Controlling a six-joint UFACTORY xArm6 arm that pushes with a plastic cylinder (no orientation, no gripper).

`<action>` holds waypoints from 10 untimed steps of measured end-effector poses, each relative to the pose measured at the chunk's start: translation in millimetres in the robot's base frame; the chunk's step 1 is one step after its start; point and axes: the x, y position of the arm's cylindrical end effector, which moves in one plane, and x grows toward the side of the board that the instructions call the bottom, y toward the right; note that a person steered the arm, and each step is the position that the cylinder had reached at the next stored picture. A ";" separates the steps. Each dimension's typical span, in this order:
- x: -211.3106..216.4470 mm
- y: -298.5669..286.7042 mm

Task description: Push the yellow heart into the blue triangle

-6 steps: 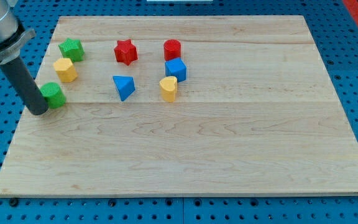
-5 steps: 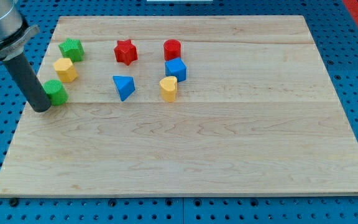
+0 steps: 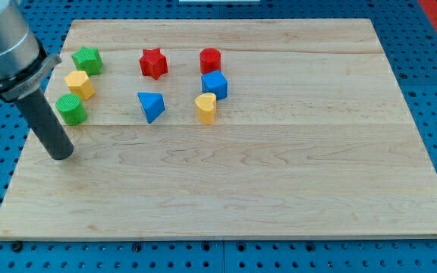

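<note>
The yellow heart [image 3: 205, 108] sits on the wooden board [image 3: 279, 167], right of the blue triangle [image 3: 151, 105], with a gap between them. My tip [image 3: 61, 154] rests on the board near its left edge, below the green cylinder [image 3: 71, 109] and far left of both the triangle and the heart. It touches no block.
A green star-like block [image 3: 87, 59] and a yellow hexagon-like block [image 3: 80, 84] lie at the upper left. A red star [image 3: 153, 62], a red cylinder [image 3: 210, 59] and a blue cube [image 3: 214, 84] stand above the triangle and heart. The board's left edge is close to my tip.
My tip has moved down and slightly right, away from the green cylinder it was touching. The green cylinder sits slightly further right than in the earliest frame. The other blocks have not moved.
</note>
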 end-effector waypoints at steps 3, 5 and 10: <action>0.3 9.1; 7.5 35.5; -88.4 222.1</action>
